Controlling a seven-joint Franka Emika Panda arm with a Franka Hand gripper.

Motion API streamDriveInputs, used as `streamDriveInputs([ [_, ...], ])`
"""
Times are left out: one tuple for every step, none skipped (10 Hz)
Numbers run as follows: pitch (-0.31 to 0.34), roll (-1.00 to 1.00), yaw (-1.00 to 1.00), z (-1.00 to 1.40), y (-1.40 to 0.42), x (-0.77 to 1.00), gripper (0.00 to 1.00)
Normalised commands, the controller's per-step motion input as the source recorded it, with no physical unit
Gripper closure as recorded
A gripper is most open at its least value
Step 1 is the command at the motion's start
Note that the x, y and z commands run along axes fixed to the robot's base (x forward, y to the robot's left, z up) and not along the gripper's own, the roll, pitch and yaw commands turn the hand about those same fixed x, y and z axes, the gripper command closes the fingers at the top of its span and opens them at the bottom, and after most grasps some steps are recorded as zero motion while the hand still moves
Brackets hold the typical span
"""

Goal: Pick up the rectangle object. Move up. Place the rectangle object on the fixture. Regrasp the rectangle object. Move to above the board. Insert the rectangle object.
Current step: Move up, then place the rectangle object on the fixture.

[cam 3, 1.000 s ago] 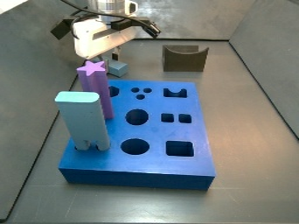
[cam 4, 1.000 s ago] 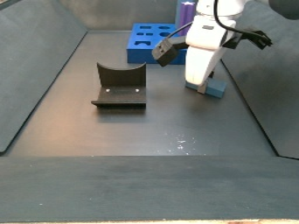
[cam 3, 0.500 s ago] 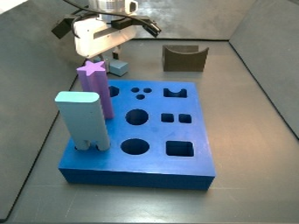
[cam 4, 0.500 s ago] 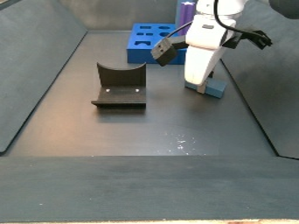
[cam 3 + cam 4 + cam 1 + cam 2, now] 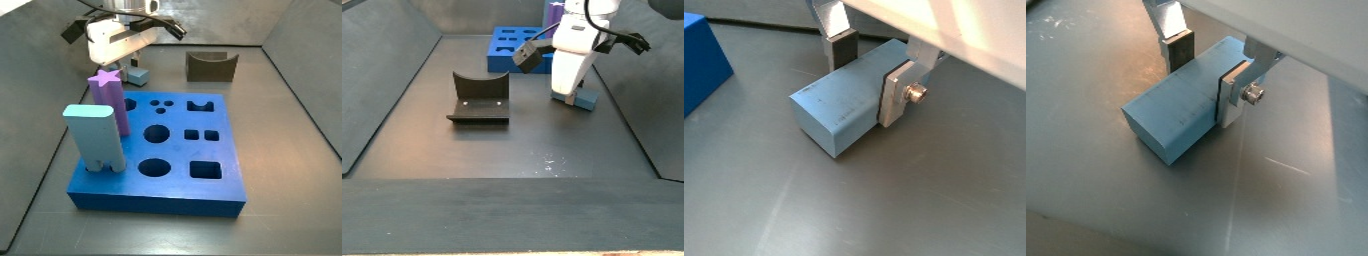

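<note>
The rectangle object (image 5: 844, 105) is a slate-blue bar lying flat on the dark floor, seen in both wrist views (image 5: 1176, 108). My gripper (image 5: 869, 75) straddles its width and is closed on it. One silver finger (image 5: 894, 92) rests against the bar's side. The dark pad (image 5: 1180, 52) of the opposite finger rests against the other side. In the side views the gripper (image 5: 132, 67) (image 5: 579, 92) is low over the bar (image 5: 136, 75) (image 5: 588, 101), just behind the board (image 5: 181, 150). The fixture (image 5: 210, 66) (image 5: 477, 98) stands apart, with nothing in it.
A purple star-topped post (image 5: 111, 100) and a pale blue block (image 5: 94, 140) stand upright in the board's holes near the gripper's side. A corner of the board (image 5: 700, 60) shows beside the bar. Grey walls enclose the floor.
The gripper has shifted very slightly. The bar has shifted with it.
</note>
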Motion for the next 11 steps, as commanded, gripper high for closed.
streamDriveInputs([
  [0.03,-0.01,-0.06,0.51,-0.07,-0.04,1.0],
  [0.065,0.0,-0.05,0.4,-0.06,-0.06,1.0],
  [0.063,0.01,-0.05,0.33,-0.04,-0.05,1.0],
  [0.08,0.03,-0.04,0.22,-0.03,-0.04,1.0],
  [0.0,0.0,0.0,1.0,0.0,0.0,1.0],
  [0.028,0.01,0.01,1.0,0.0,0.0,1.0],
  [0.045,0.02,0.01,1.0,0.01,-0.01,1.0],
  [0.053,0.03,0.01,1.0,0.01,-0.01,1.0],
  [0.068,0.06,0.0,1.0,0.01,-0.01,1.0],
  [0.078,0.08,0.0,1.0,0.01,-0.02,1.0],
  [0.082,0.11,0.0,1.0,0.01,-0.02,1.0],
])
